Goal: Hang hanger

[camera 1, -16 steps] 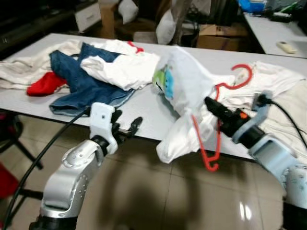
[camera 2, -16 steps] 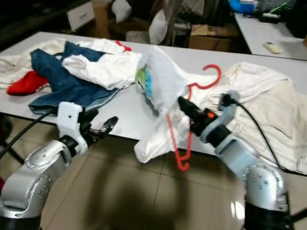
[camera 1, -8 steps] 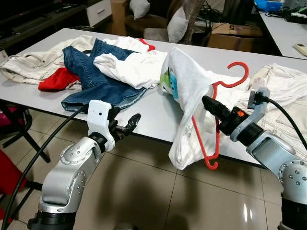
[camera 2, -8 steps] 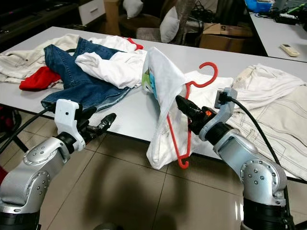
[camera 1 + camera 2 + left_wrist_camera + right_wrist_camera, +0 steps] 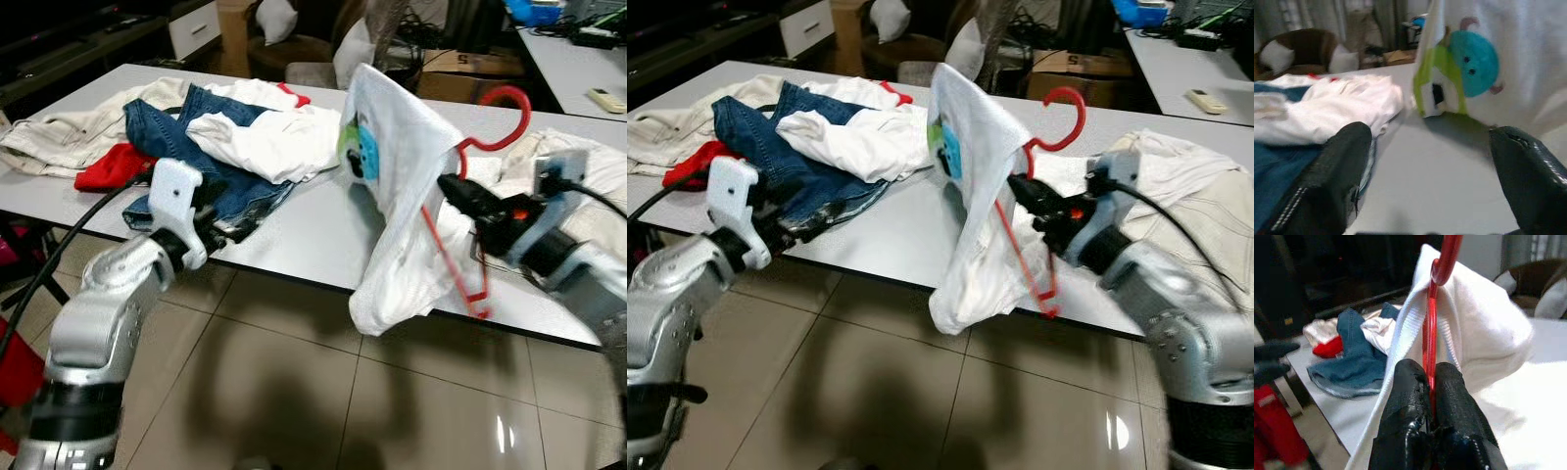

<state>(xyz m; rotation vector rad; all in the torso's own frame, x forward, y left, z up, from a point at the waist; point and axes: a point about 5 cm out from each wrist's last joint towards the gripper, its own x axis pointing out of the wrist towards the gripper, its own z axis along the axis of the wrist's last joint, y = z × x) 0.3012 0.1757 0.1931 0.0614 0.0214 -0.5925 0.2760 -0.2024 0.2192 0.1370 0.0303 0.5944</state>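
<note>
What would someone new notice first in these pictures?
Most striking is the red hanger carrying a white T-shirt with a blue-green cartoon print, held above the table's front edge by the right pincer, shut on its stem. Behind it, blue jeans sprawl among pale clothes on the grey table, near the open left pincer.

Glossy red plastic hanger [image 5: 1431,328], soft white cloth shirt [image 5: 397,186].

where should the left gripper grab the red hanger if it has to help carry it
Probably the bare lower end of the red hanger, coming from the robot's left. The right gripper is clamped on the neck below the hook, and the white t-shirt drapes the rest. The open left gripper sits at the table edge by the jeans.
</note>
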